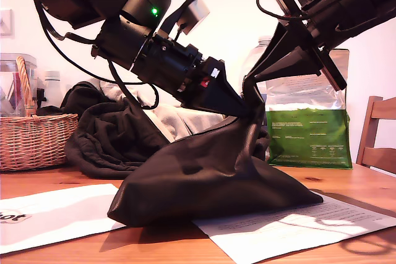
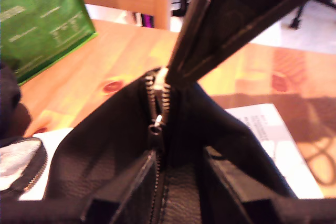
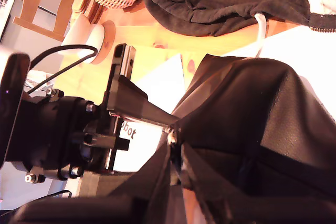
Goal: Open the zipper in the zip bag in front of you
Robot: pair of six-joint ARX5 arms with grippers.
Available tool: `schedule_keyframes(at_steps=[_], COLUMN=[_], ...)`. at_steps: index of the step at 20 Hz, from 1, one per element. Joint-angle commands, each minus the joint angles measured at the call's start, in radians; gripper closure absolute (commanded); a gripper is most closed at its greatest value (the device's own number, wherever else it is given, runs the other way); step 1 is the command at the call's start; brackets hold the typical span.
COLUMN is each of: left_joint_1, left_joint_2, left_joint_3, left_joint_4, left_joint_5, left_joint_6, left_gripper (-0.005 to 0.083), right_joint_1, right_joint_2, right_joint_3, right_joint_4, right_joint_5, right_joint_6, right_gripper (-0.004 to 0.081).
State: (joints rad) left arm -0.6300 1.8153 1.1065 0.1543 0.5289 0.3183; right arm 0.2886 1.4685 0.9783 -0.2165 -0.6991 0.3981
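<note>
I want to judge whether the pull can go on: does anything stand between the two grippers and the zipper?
Nothing visible does. Both grippers meet at the raised top of the zip bag, my first gripper part open and my second gripper closed on the fabric beside the zipper. The clothing heap and green pouch lie behind.

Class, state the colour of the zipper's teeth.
Silvery metal on the zipper, clearest in the first wrist view.

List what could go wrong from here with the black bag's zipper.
1. My first gripper and my second gripper meet almost tip to tip at the zip bag's raised peak, so a small misdirected pull might knock them together.
2. Only my second gripper holds only a small pinch near the zipper; the soft fabric could slip free.
3. The bag lies on a loose paper sheet, which it may drag along.
</note>
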Motion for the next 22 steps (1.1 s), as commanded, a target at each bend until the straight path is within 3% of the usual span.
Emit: schedule_keyframes(at_steps=[1, 6, 9, 12, 16, 18, 22], left_joint_1=[0.017, 0.023, 0.023, 0.011, -0.002, -0.002, 0.005], left_joint_2=[0.012, 0.012, 0.012, 0.012, 0.022, 0.025, 0.025], left_joint_3=[-0.021, -0.021, -0.021, -0.021, -0.021, -0.021, -0.021], left_joint_4=[0.042, 0.063, 0.063, 0.058, 0.056, 0.055, 0.051], left_joint_5=[-0.006, 0.035, 0.042, 0.074, 0.072, 0.072, 0.061], left_joint_6=[-0.005, -0.032, -0.032, -0.032, -0.031, -0.029, -0.023], left_gripper=[0.0589, 0.06, 0.0681, 0.07, 0.0702, 0.0783, 0.0795], right_joint_1=[0.008, 0.013, 0.012, 0.012, 0.012, 0.013, 0.019], right_joint_2=[0.004, 0.004, 0.004, 0.004, 0.004, 0.004, 0.004], right_joint_3=[0.005, 0.005, 0.005, 0.005, 0.005, 0.005, 0.005], right_joint_4=[0.001, -0.002, -0.002, -0.002, -0.002, -0.003, -0.005], right_joint_5=[-0.016, -0.016, -0.016, -0.016, -0.016, -0.016, -0.016], right_joint_6=[-0.002, -0.003, -0.003, -0.003, -0.002, -0.002, -0.002], right_gripper=[0.0782, 0.0782, 0.0782, 0.0782, 0.0783, 0.0782, 0.0783])
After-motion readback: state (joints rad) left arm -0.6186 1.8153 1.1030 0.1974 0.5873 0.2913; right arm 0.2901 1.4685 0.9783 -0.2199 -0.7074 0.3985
